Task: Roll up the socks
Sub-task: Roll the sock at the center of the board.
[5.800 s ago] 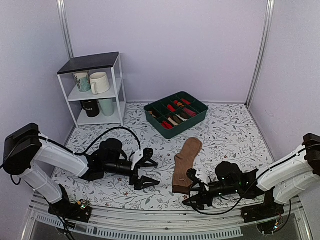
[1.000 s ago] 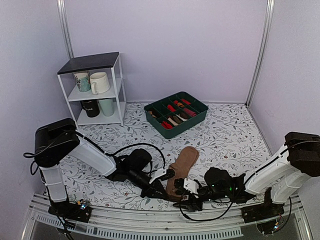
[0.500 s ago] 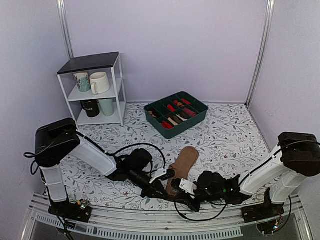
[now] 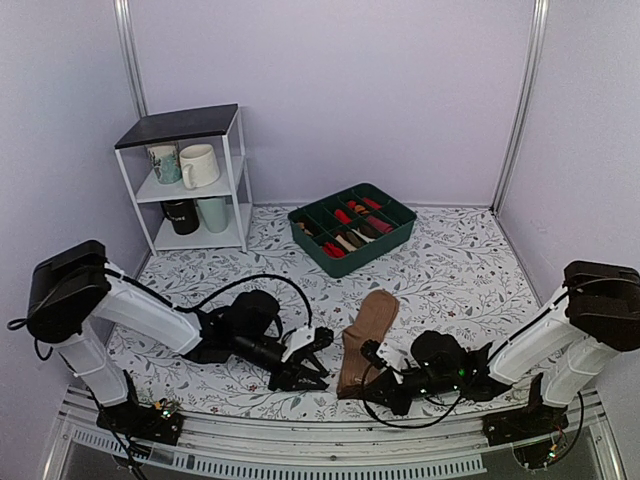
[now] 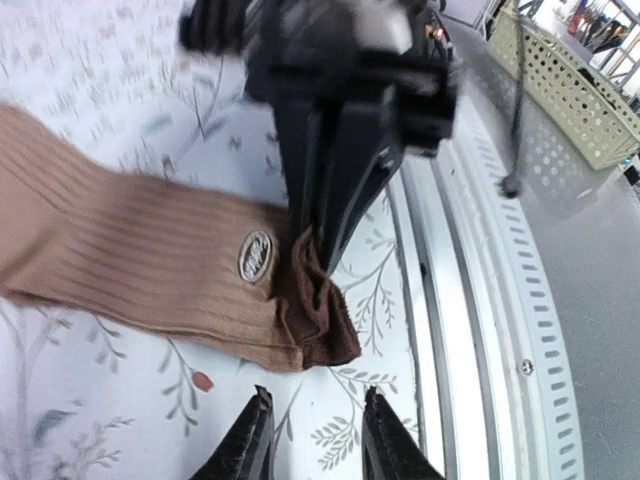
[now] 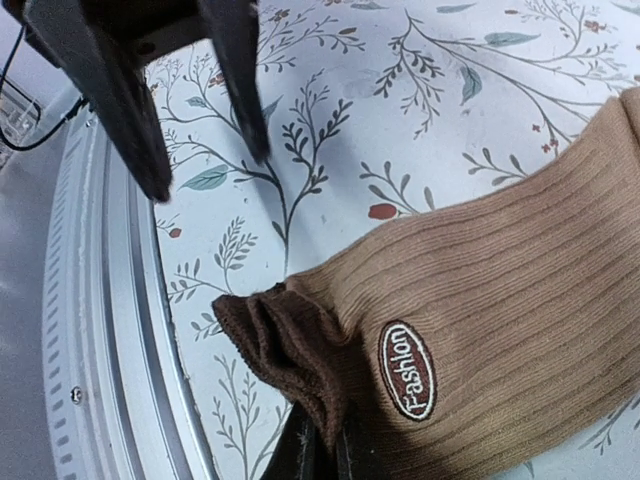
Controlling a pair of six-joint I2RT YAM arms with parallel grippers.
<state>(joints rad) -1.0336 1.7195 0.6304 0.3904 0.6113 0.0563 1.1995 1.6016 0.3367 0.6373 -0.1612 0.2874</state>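
The socks [image 4: 366, 335] lie as a flat tan-brown strip on the flowered table, dark brown cuff toward the near edge. My right gripper [image 4: 372, 385] is shut on the bunched cuff [image 6: 285, 345]; its fingertips [image 6: 318, 455] pinch the fold from above. In the left wrist view the right gripper [image 5: 312, 235] comes down onto the cuff [image 5: 322, 315]. My left gripper [image 5: 312, 440] stands open a short way off the cuff, nothing between its fingers. From above, the left gripper [image 4: 305, 370] sits just left of the socks. The right wrist view shows the left gripper [image 6: 208, 172] beyond the cuff.
A green divided tray [image 4: 352, 228] of rolled socks stands at the back middle. A white shelf [image 4: 190, 180] with mugs is at the back left. The metal rail [image 4: 300, 440] runs along the near table edge, close under both grippers. A beige perforated basket [image 5: 570, 90] lies beyond the rail.
My left gripper has let go of the cuff, opened and drawn back to the left. The right gripper has shut on the cuff.
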